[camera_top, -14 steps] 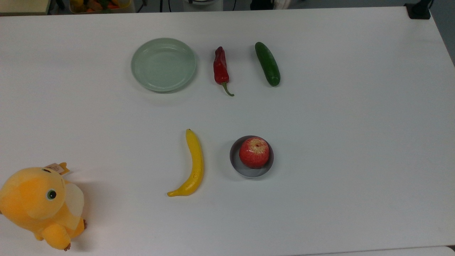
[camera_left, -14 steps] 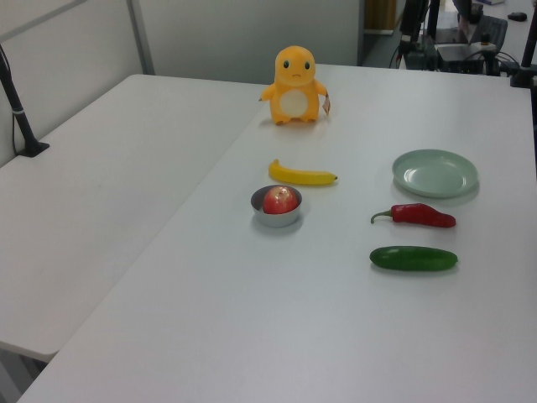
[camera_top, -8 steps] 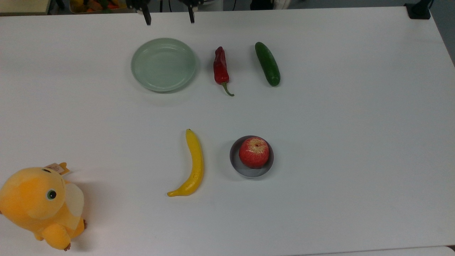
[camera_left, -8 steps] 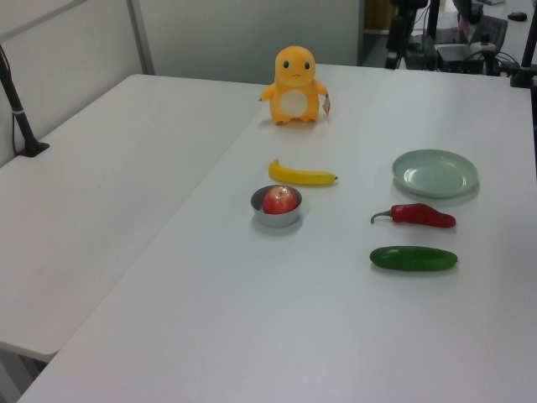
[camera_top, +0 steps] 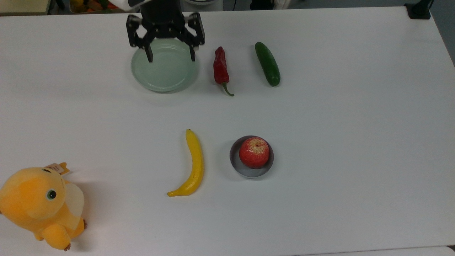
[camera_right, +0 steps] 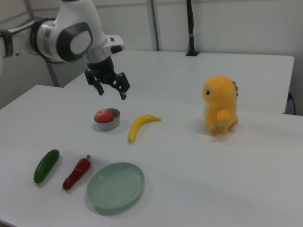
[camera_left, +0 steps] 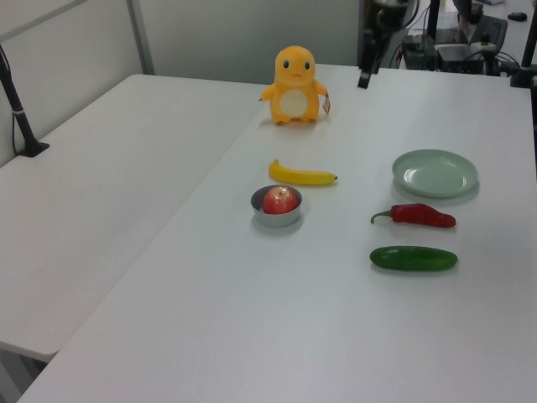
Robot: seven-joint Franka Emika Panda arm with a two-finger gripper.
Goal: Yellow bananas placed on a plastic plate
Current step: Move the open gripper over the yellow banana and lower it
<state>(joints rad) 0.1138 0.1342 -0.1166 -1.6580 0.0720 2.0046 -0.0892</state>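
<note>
The yellow banana (camera_top: pixel 194 165) (camera_left: pixel 300 175) (camera_right: pixel 139 125) lies on the white table, left of the grey dish in the top view. The pale mint-green plate (camera_top: pixel 163 76) (camera_left: pixel 435 172) (camera_right: pixel 116 186) sits with nothing on it, at the table's upper middle in the top view. My gripper (camera_top: pixel 171 58) (camera_right: pixel 112 93) hangs open in the air with nothing between its fingers. In the top view it overlaps the plate's upper part. In the right view it hovers high over the table, above the grey dish and far from the banana.
A red chili (camera_top: pixel 220 67) and a green cucumber (camera_top: pixel 267 64) lie to the plate's right in the top view. A small grey dish (camera_top: pixel 249 174) holds a red apple (camera_top: pixel 253 152). An orange-yellow plush toy (camera_top: pixel 39 206) stands at the top view's lower left corner.
The arm has come in from the top view's upper edge and moved down the picture until the open gripper overlaps the plate. Nothing on the table has moved.
</note>
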